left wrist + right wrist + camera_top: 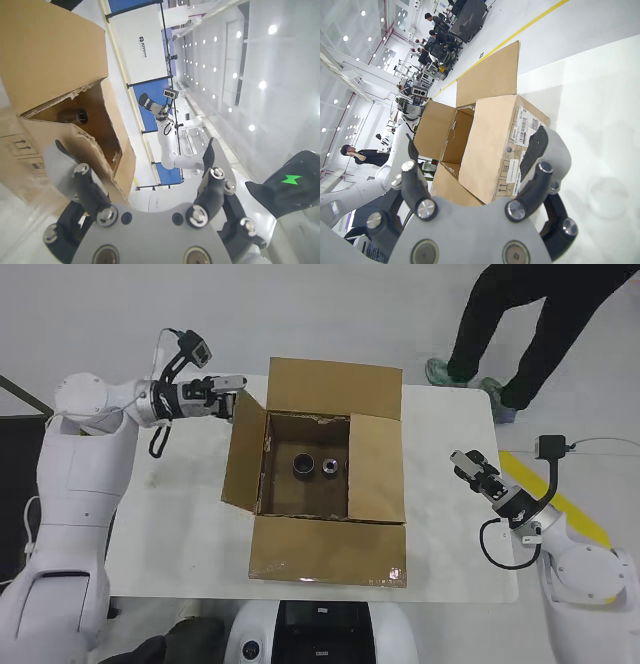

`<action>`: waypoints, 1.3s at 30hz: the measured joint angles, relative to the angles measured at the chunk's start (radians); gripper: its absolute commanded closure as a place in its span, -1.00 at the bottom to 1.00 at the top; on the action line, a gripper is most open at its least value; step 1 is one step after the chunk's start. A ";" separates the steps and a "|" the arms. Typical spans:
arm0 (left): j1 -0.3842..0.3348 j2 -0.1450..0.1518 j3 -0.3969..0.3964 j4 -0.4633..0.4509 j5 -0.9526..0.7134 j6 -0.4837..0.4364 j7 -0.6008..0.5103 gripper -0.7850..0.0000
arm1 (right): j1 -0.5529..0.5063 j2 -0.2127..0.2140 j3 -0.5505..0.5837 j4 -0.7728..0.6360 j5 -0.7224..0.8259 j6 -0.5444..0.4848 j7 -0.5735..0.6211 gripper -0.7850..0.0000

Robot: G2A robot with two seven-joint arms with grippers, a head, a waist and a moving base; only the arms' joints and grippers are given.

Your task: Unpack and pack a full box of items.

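Note:
An open cardboard box [313,419] sits mid-table with three flaps spread out and the right one folded in over the opening. On its floor lie a dark round cup-like item [303,466], a smaller round part [330,467] and a small dark piece by the right wall. My left gripper [236,392] hovers open at the box's far-left corner, beside the left flap [75,140]; the dark cylinder [75,115] shows inside the box. My right gripper [470,465] is open and holds nothing, over the table to the right of the box [492,140].
The white table [180,534] has bare room left and right of the box. A person's legs [520,324] stand beyond the far right corner. The table's front edge runs just past the box's near flap [330,551].

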 measured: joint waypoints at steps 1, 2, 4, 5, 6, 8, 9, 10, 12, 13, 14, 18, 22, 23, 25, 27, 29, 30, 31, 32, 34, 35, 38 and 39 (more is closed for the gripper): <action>-0.009 -0.003 0.014 -0.003 0.000 0.000 0.000 -1.00 | 0.000 0.000 0.000 0.000 0.000 0.000 0.000 -1.00; -0.022 -0.007 0.035 -0.005 -0.001 -0.001 -0.001 -1.00 | 0.000 0.000 0.000 0.000 0.000 0.000 0.000 -1.00; -0.041 -0.014 0.069 -0.004 -0.002 -0.008 0.000 -1.00 | 0.000 0.000 0.000 0.000 0.000 0.000 0.000 -1.00; -0.054 -0.020 0.092 -0.002 -0.005 -0.011 0.004 -1.00 | 0.000 0.000 0.000 0.000 0.000 0.000 0.000 -1.00; -0.063 -0.024 0.110 0.001 -0.011 -0.011 0.005 -1.00 | 0.000 0.000 0.000 0.000 0.000 0.000 0.000 -1.00; -0.083 -0.034 0.152 0.002 -0.011 -0.009 0.010 -1.00 | 0.000 0.000 0.000 0.000 0.000 0.000 0.000 -1.00; -0.090 -0.038 0.170 -0.001 -0.007 -0.010 0.013 -1.00 | 0.000 0.000 0.000 0.000 0.000 0.000 0.000 -1.00; -0.096 -0.042 0.189 -0.004 -0.001 -0.011 0.016 -1.00 | 0.000 0.000 0.000 0.000 0.000 0.000 0.000 -1.00; -0.105 -0.052 0.234 -0.012 0.018 -0.016 0.024 -1.00 | 0.000 0.000 0.000 0.000 0.000 0.000 0.000 -1.00; -0.108 -0.056 0.254 -0.014 0.028 -0.019 0.026 -1.00 | 0.000 0.000 0.000 0.000 0.000 0.000 0.000 -1.00; -0.110 -0.061 0.280 -0.016 0.046 -0.026 0.027 -1.00 | 0.000 0.000 0.000 0.000 0.000 0.000 0.000 -1.00; -0.119 -0.075 0.351 -0.001 0.111 -0.044 0.047 -1.00 | 0.000 0.000 0.000 0.000 0.000 0.000 0.000 -1.00; -0.132 -0.084 0.395 0.017 0.164 -0.056 0.064 -1.00 | 0.000 0.000 0.000 0.000 0.000 0.000 0.000 -1.00; -0.134 -0.085 0.401 0.020 0.170 -0.058 0.066 -1.00 | 0.000 0.000 0.000 0.000 0.000 0.000 0.000 -1.00; -0.137 -0.087 0.405 0.024 0.171 -0.059 0.068 -1.00 | 0.000 0.000 0.000 0.000 0.000 0.000 0.000 -1.00; -0.141 -0.086 0.399 0.025 0.169 -0.062 0.074 -1.00 | 0.000 0.000 0.000 0.000 0.000 0.000 0.000 -1.00; -0.141 -0.083 0.380 0.019 0.158 -0.069 0.083 -1.00 | 0.000 0.000 0.000 0.000 0.000 0.000 0.000 -1.00; -0.141 -0.080 0.367 0.015 0.149 -0.072 0.086 -1.00 | 0.000 0.000 0.000 0.000 0.000 0.000 0.000 -1.00; -0.139 -0.077 0.352 0.012 0.139 -0.073 0.088 -1.00 | 0.000 0.000 0.000 0.000 0.000 0.000 0.000 -1.00; -0.136 -0.072 0.330 0.007 0.125 -0.073 0.090 -1.00 | 0.000 0.000 0.000 0.000 0.000 0.000 0.000 -1.00; -0.131 -0.062 0.290 0.006 0.104 -0.072 0.091 -1.00 | 0.000 0.000 0.000 0.000 0.000 0.000 0.000 -1.00; -0.125 -0.055 0.261 0.009 0.093 -0.072 0.091 -1.00 | 0.000 0.000 0.000 0.000 0.000 0.000 0.000 -1.00; -0.102 -0.035 0.185 0.029 0.073 -0.068 0.082 -1.00 | 0.000 0.000 0.000 0.000 0.000 0.000 0.000 -1.00; -0.094 -0.029 0.162 0.035 0.067 -0.066 0.076 -1.00 | 0.000 0.000 0.000 0.000 0.000 0.000 0.000 -1.00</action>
